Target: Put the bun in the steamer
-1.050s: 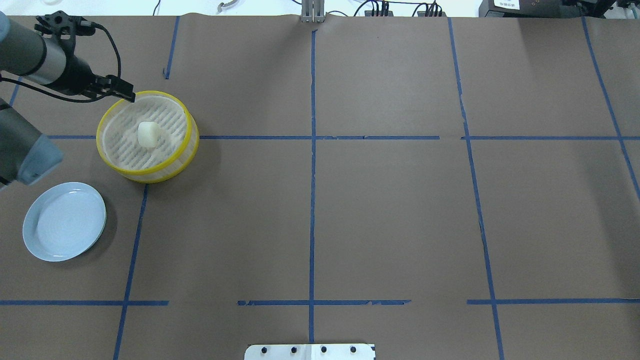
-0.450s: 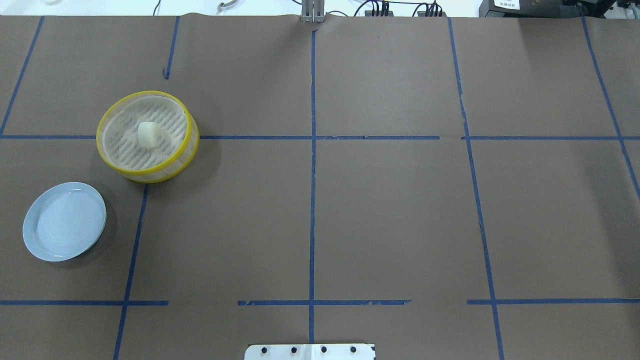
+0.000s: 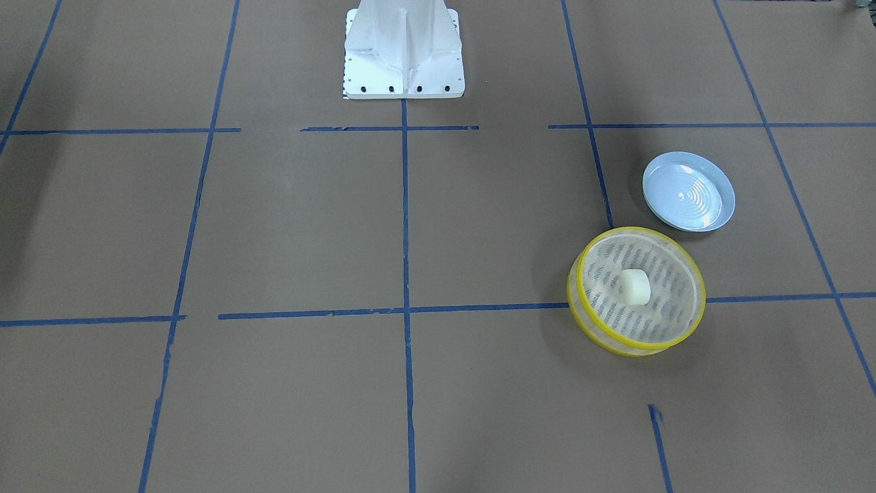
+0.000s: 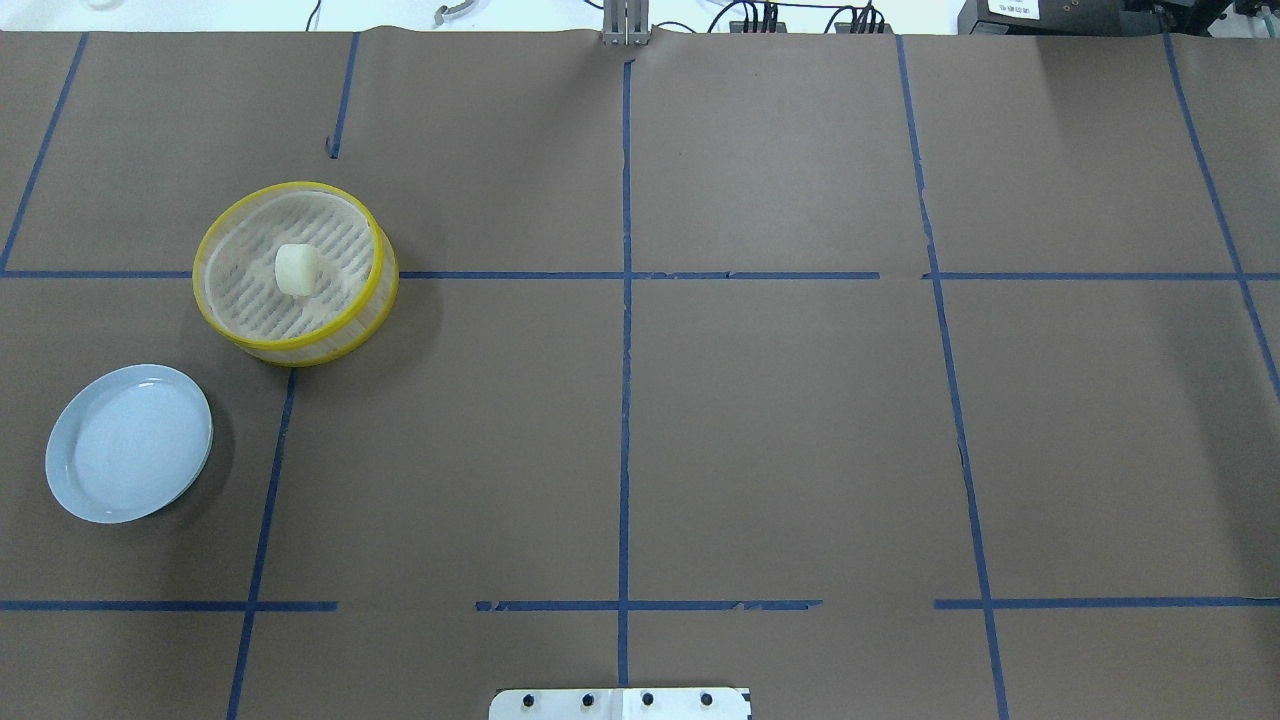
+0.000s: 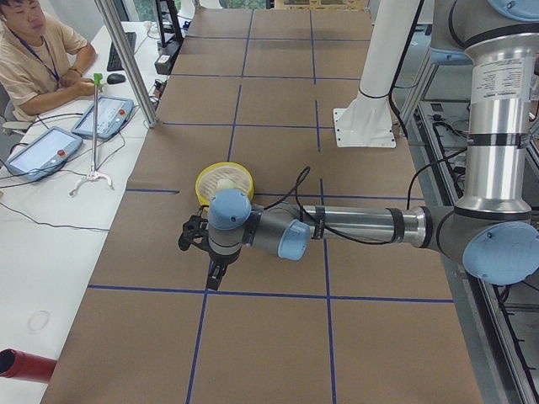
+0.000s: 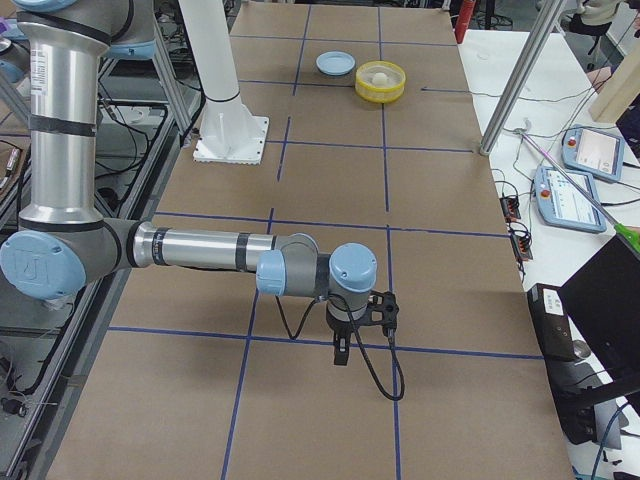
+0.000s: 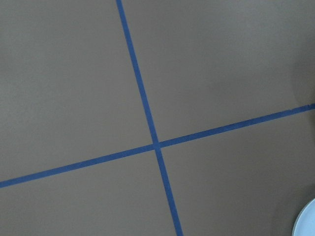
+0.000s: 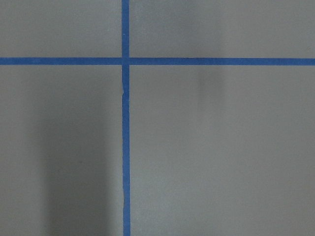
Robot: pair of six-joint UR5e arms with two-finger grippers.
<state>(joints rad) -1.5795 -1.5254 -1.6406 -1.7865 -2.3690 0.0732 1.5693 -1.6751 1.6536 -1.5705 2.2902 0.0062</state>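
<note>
Well, your bun (image 4: 297,269) sits centred in the steamer (image 4: 300,343); the left gripper (image 5: 216,278) hangs nearer than the right gripper (image 6: 341,352), fingers spread wide open on the right one, finger spread impossible to tell on the left.

The bun (image 4: 297,270) is coloured cream-white, the plate (image 4: 128,442) pale blue. The steamer (image 4: 345,325) is edged in bright yellow. The brown table (image 4: 780,420) is crossed by blue lines (image 4: 625,400).
</note>
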